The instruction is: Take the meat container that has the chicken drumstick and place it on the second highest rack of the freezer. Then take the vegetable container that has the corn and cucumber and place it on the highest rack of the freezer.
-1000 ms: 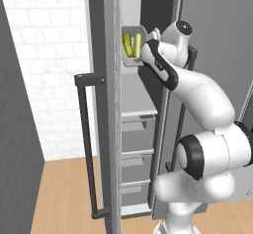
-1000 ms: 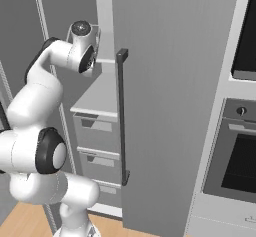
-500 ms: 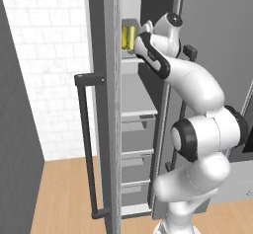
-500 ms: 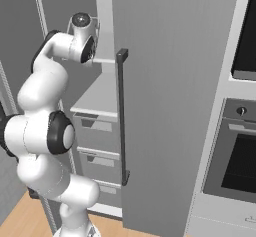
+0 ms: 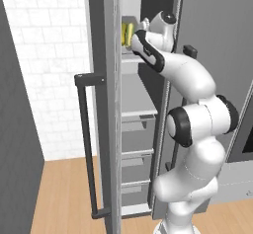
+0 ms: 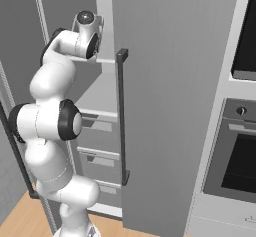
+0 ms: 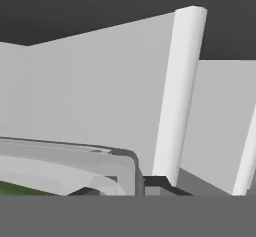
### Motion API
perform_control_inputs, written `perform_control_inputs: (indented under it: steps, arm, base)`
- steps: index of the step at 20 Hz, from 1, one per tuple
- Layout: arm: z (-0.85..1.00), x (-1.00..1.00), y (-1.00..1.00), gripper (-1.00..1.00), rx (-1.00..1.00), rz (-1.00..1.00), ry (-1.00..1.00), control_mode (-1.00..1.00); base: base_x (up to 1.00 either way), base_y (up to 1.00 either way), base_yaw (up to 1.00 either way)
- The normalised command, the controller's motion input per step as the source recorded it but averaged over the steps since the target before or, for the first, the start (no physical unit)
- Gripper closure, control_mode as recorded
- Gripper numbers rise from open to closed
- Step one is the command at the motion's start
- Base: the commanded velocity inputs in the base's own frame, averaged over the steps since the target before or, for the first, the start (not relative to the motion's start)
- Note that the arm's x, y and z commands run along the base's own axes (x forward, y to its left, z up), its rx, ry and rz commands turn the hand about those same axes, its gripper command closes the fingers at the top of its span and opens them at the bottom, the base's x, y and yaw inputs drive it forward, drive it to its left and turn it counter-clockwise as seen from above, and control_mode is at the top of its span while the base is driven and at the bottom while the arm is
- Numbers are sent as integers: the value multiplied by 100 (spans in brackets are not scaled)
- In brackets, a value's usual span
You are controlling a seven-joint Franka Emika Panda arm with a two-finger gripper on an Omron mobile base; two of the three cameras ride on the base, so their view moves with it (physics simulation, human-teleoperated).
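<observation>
The vegetable container (image 5: 126,32) is a pale tub with yellow corn showing at its edge, held high inside the freezer just above a top shelf (image 5: 132,58). My gripper (image 5: 135,34) is shut on its rim, partly hidden by the door edge and my own forearm. In the hand view the container's grey rim (image 7: 75,153) curves across the lower left, with a strip of green cucumber (image 7: 15,188) inside it. My gripper (image 7: 122,188) clamps that rim, its fingertips (image 7: 155,182) dark at the bottom. From the right base view, my hand (image 6: 87,28) reaches into the upper freezer.
The open freezer door (image 5: 106,104) with its dark vertical handle (image 5: 85,144) stands close on my left. Drawers (image 6: 100,128) fill the lower freezer. A shut grey door with a handle (image 6: 121,116) and an oven (image 6: 235,156) lie to the right.
My arm has lifted the vegetable container higher and pushed it further into the freezer, towards the top shelf. The base has not moved.
</observation>
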Motion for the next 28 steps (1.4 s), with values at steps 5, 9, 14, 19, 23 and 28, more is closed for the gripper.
perform_control_inputs:
  steps: [5,9,14,19,23,28]
  arm:
    - [-6,28,0,-100,0,-12,-2,-100]
    - [-18,12,5,-100,0,-12,-8,-100]
    - [-16,0,0,-100,9,-1,-19,-100]
    - [26,-66,-14,-100,5,4,-31,-100]
    - [72,-86,-67,-100,3,25,-28,-100]
    - [28,-100,-39,-100,-1,46,-13,-100]
  base:
    - [0,0,0]
    - [0,0,0]
    - [0,0,0]
    - [0,0,0]
    - [0,0,0]
    - [0,0,0]
